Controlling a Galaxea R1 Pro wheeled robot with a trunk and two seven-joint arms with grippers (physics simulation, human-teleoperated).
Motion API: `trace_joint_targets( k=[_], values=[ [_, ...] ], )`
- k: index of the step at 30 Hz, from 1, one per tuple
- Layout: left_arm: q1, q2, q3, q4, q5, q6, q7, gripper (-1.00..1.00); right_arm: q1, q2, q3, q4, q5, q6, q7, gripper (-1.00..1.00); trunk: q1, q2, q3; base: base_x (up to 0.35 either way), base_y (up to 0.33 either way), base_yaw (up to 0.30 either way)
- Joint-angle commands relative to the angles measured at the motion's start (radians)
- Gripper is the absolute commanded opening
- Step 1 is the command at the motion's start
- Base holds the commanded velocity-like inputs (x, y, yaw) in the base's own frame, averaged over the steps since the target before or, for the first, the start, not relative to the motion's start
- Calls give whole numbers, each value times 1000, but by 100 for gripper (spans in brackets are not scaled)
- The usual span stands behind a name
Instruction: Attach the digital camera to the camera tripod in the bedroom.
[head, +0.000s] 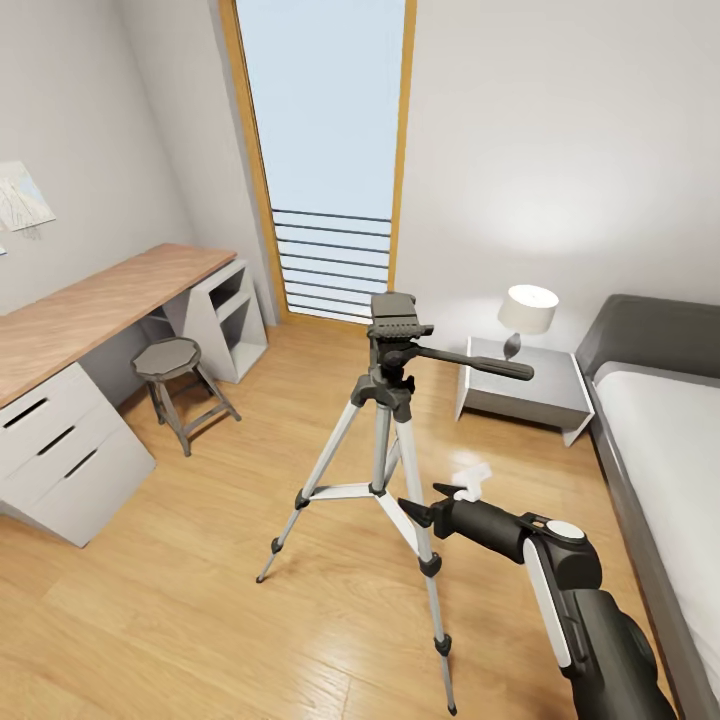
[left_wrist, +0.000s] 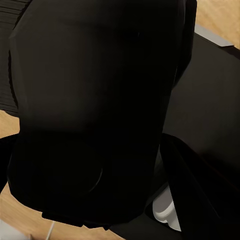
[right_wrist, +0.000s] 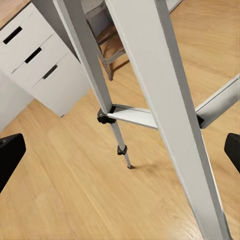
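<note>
Three slim silver legs of the camera tripod (head: 385, 440) stand spread on the wood plank floor (head: 180, 620) of the bedroom, its black head bare on top with the pan handle pointing toward the white nightstand (head: 520, 390); no brand or writing can be read on it. Just beside the tripod's near leg the right gripper (head: 437, 503) has its fingers released and apart, with that leg running between the black fingertips (right_wrist: 10, 152) in the right wrist view. Beyond the tripod are a grey stool (head: 172, 372), a wood-topped desk (head: 90, 305) and the window (head: 325, 150); the left wrist view shows dark shapes, so its fingers' state cannot be told.
</note>
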Motion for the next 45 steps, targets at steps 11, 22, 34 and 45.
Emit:
trace_joint_targets(
  k=[11,22,34,45],
  values=[
    [0,0,-8,0,7,-2,2,-100,-1,3,-4,-4,7,2,-13,100,0,-2,-2,0,0,0],
    [0,0,-8,0,7,-2,2,-100,-1,3,-3,-4,6,6,-17,100,0,-2,-2,0,-2,0],
    [0,0,-8,0,9,-2,2,-100,-1,3,-4,-4,6,15,-17,100,0,-2,-2,0,-75,0],
    [0,0,-8,0,8,-2,2,-100,-1,2,-42,-4,7,22,-16,100,0,-2,-2,0,-7,42]
  ],
)
